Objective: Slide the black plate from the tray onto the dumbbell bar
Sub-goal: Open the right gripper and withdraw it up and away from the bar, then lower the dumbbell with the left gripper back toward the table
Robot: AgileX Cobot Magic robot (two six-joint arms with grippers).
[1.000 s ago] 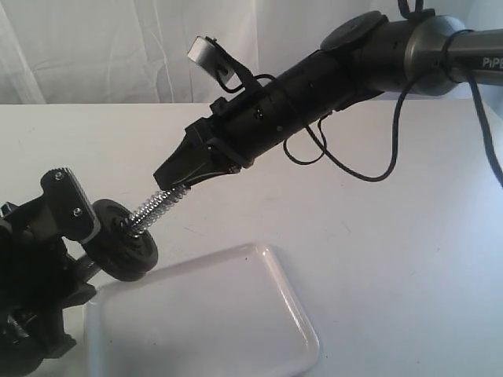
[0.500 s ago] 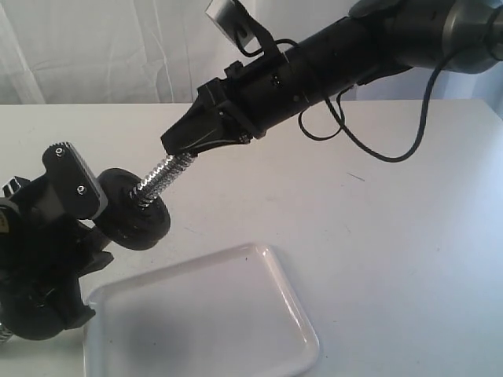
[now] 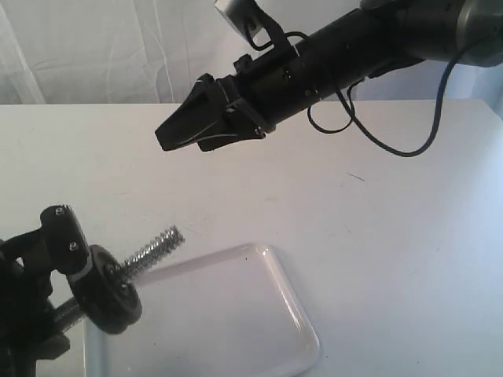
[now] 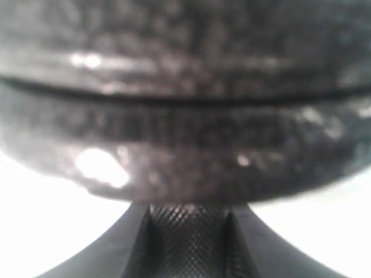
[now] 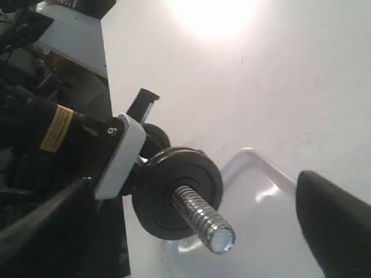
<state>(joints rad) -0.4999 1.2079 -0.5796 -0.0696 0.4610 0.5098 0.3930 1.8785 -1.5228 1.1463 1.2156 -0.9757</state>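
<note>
The black plate (image 3: 110, 297) sits threaded on the dumbbell bar (image 3: 155, 247), whose spiral chrome end pokes out up and to the right. My left gripper (image 3: 77, 275) is shut on the bar just behind the plate, low at the left, by the far-left corner of the white tray (image 3: 236, 314). Up close, the plate's rim (image 4: 185, 133) hides the grip. From the right wrist, the plate (image 5: 156, 197), bar end (image 5: 203, 217) and tray (image 5: 261, 231) lie below widely spread fingers (image 5: 333, 226). My right gripper (image 3: 169, 140) hangs open and empty, well above the bar.
The white table (image 3: 393, 236) stretches to the right and back, with a pale curtain (image 3: 78, 47) behind it. A black cable (image 3: 393, 145) loops under the right arm. A smaller dark round part (image 5: 155, 136) shows behind the plate.
My right gripper has let go of the bar's threaded end and lifted away, up and back. My left arm has dropped the bar and plate down towards the tray's corner.
</note>
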